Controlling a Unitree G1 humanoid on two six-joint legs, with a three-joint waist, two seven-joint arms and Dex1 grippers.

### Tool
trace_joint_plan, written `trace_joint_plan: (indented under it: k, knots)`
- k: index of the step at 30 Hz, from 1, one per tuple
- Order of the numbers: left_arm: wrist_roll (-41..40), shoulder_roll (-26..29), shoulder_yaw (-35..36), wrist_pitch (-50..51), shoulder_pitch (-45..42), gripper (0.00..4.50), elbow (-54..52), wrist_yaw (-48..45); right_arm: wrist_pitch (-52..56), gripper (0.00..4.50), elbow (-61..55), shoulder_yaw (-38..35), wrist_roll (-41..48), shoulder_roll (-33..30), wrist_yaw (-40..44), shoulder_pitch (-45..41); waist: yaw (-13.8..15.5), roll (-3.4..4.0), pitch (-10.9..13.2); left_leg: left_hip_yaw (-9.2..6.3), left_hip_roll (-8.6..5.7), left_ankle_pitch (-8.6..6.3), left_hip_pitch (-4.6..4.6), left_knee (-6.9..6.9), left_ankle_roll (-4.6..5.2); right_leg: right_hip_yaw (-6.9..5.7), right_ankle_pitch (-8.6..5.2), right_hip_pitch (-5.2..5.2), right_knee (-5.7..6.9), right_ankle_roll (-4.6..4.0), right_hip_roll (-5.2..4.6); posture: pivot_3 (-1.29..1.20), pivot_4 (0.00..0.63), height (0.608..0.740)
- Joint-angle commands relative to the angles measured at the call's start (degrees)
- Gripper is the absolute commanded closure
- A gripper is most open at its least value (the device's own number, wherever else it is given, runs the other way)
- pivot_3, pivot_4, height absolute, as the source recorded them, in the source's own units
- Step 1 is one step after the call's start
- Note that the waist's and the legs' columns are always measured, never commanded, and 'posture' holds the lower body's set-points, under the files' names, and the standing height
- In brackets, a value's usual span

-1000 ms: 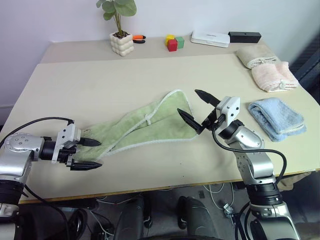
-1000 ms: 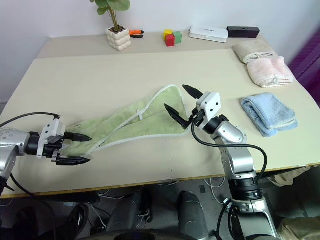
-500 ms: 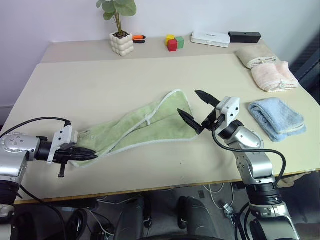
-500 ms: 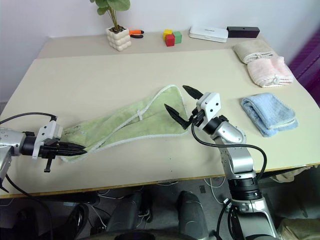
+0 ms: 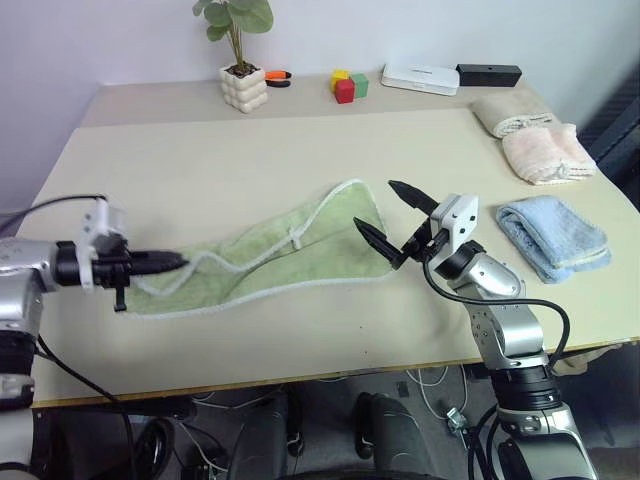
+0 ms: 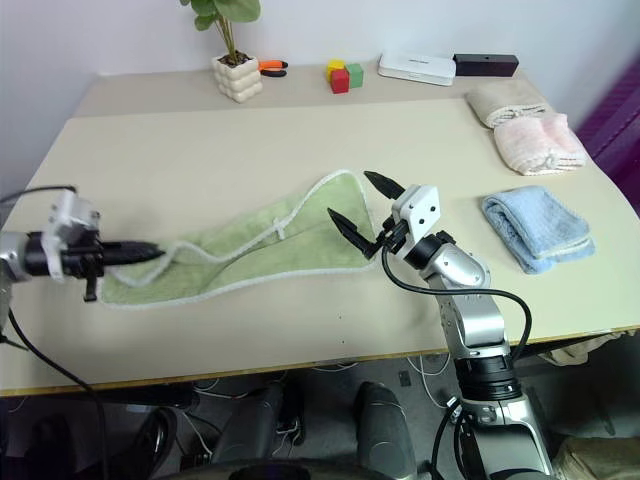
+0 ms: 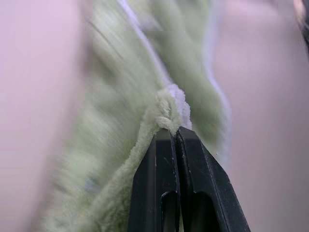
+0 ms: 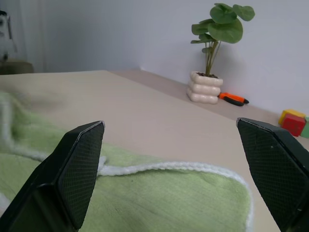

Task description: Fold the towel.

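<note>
Towel [image 5: 290,258] lies strung out across table [image 5: 250,150], soft, limp. Your left gripper [image 5: 172,262] pinches its left corner, lifted. Right gripper [image 5: 390,222] gapes empty at its right end; take that stitched edge.

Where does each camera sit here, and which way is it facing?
Left and right eye views: on the head, looking forward and down over the table; both arms show.
Left wrist view: along the left gripper, shut on the towel.
Right wrist view: along the open right gripper, across the towel toward the potted plant.
Shared: the towel is in all four views; the head views and the right wrist view share the plant.
</note>
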Motion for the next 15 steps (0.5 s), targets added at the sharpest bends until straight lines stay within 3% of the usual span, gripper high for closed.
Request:
trace_joint_plan:
  k: [1,8,15]
  knots:
    - [-1.90,0.38,2.89,1.35,-1.76,4.44,3.03,-0.12,-1.22,0.00,-0.88,-0.15,-0.16,0.14,-0.08,-0.27,-0.16,0.00,0.00,0.01,0.00,0.00,0.01,-0.01,0.00,0.00,0.00,0.00,0.01,0.01,0.01,0.00,0.150,0.740]
    - [-2.82,-0.37,3.84,1.11,-2.37,4.44,3.56,-0.87,-1.94,0.00,1.14,0.04,-2.17,-0.31,-0.66,-1.89,0.17,0.00,0.00,-0.02,0.03,0.03,0.00,0.00,-0.04,0.00,0.00,0.03,0.01,0.00,0.08,0.00,0.150,0.740]
    - [-7.64,0.33,5.78,4.85,9.15,4.44,-9.98,-3.59,-5.39,0.00,19.14,3.28,-14.59,-2.67,-4.99,-13.61,-0.32,0.01,0.01,0.00,0.07,0.03,0.01,-0.01,-0.06,0.07,-0.05,-0.04,0.03,-0.11,0.08,0.00,0.150,0.740]
